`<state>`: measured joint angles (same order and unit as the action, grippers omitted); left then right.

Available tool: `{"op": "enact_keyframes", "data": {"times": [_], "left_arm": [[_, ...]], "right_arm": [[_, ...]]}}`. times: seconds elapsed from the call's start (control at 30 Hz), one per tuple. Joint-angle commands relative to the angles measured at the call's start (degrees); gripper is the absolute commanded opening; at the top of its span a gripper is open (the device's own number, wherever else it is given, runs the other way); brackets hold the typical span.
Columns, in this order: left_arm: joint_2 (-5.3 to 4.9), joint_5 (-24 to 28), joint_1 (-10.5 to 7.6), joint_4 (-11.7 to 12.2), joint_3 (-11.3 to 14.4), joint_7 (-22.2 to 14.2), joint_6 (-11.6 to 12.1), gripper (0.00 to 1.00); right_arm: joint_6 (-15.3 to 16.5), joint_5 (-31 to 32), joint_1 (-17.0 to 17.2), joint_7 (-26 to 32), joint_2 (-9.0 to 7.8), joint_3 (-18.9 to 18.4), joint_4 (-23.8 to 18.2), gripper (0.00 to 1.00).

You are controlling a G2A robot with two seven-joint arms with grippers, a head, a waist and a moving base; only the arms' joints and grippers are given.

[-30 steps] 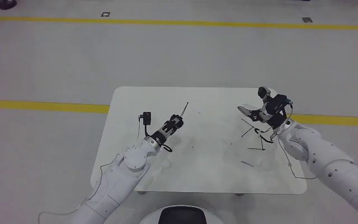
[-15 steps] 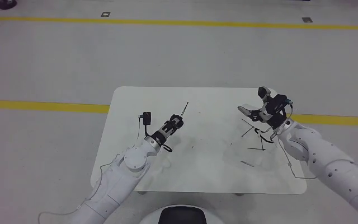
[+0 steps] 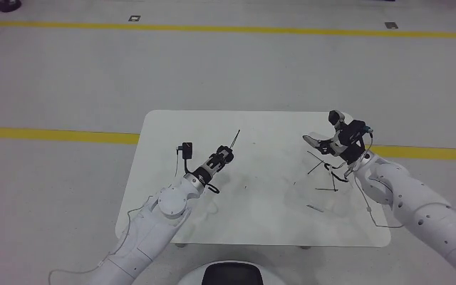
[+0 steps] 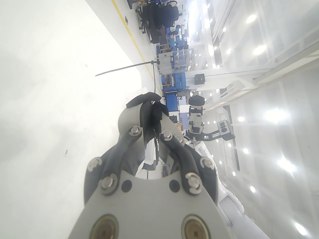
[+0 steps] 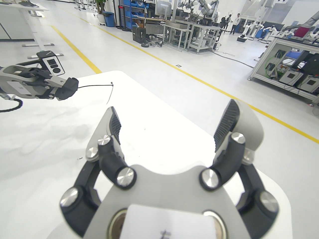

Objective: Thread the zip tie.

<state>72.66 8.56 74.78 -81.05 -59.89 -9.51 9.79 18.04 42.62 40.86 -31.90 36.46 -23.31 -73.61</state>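
While the left gripper (image 4: 150, 100) sits clamped tight on the tie (image 4: 124, 68), low centre of its wrist view, the strap rises out of the grip to a sharp corner. From there it runs toward the left of the frame to a thin tip. In the top view that gripper (image 3: 224, 153) is left of centre over the table (image 3: 271, 214). The tie (image 3: 234, 140) pokes up and right as a fine dark line, off the surface as far as I can tell.

Over on the right of the frame, the right gripper (image 3: 318, 144) hangs with jaws spread wide and nothing between them. Its own view shows the ribbed pads (image 5: 116, 123) well apart and the tie (image 5: 94, 85) far off at upper left. There's a small knob at the tie's corner (the head (image 5: 111, 83), I'd say, though it's tiny). A few spare ties (image 3: 318, 167) lie on the table just below that gripper in the top view.

Handling, then: this looks featherweight, thin and springy, so it'll flex and wag rather than hold a line. Smooth plastic will likely slip in a loose pinch. It's not fragile. My call is to pinch the free end close behind the tip, flat across the pads, so only a short stiff stub leads into the head.
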Motion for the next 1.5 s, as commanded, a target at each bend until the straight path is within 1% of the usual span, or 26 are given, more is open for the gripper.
{"op": "enact_keyframes", "data": {"times": [0.0, 0.1, 0.2, 0.23, 0.33, 0.47, 0.53, 0.6, 0.67, 1.43, 1.47], "left_arm": [[0.0, 0.0, 0.01, 0.0, 0.0, 0.1, -0.1, 0.0], [0.13, -0.9, -0.71, 1.0, 0.2, 1.2, -1.5, 0.0], [0.52, -1.4, -2.03, 3.0, 1.1, 2.5, -3.0, 0.0], [0.71, -1.7, -2.57, 4.0, 1.5, 3.5, -3.5, 0.0], [1.22, -1.8, -3.39, 5.7, 2.6, 5.8, -4.5, 0.0], [1.98, -1.5, -4.32, 8.1, 3.9, 9.0, -5.2, 0.0], [2.25, -1.5, -4.47, 8.5, 4.4, 9.9, -5.1, 0.0], [2.5, -2.2, -4.39, 8.5, 5.0, 11.6, -5.0, 0.0], [2.67, -3.1, -4.2, 8.0, 5.5, 12.8, -5.5, 0.0], [2.67, -3.1, -4.11, 8.0, 5.5, 12.9, -5.5, 0.0], [2.75, -3.5, -3.86, 7.4, 5.8, 13.5, -6.1, 0.0]], "right_arm": [[0.0, 0.0, 0.0, 0.0, 0.0, 0.0, 0.0, 1.0], [0.0, 0.0, 0.0, 0.0, 0.0, 0.0, 0.0, 1.0], [0.0, 0.0, 0.0, 0.0, 0.0, 0.0, 0.0, 1.0], [0.0, 0.0, 0.0, 0.0, 0.0, 0.0, 0.0, 1.0], [0.0, 0.0, 0.0, 0.0, 0.0, 0.0, 0.0, 1.0], [0.0, 0.0, 0.0, 0.0, 0.0, 0.0, 0.0, 1.0], [0.0, 0.0, 0.0, 0.0, 0.0, 0.0, 0.0, 1.0], [0.0, 0.0, 0.0, 0.0, 0.0, 0.0, 0.0, 1.0], [0.0, 0.0, 0.0, 0.0, 0.0, 0.0, 0.0, 1.0], [0.0, 0.0, 0.0, 0.0, 0.0, 0.0, 0.0, 1.0], [0.0, 0.0, 0.0, 0.0, 0.0, 0.0, 0.0, 1.0]]}}
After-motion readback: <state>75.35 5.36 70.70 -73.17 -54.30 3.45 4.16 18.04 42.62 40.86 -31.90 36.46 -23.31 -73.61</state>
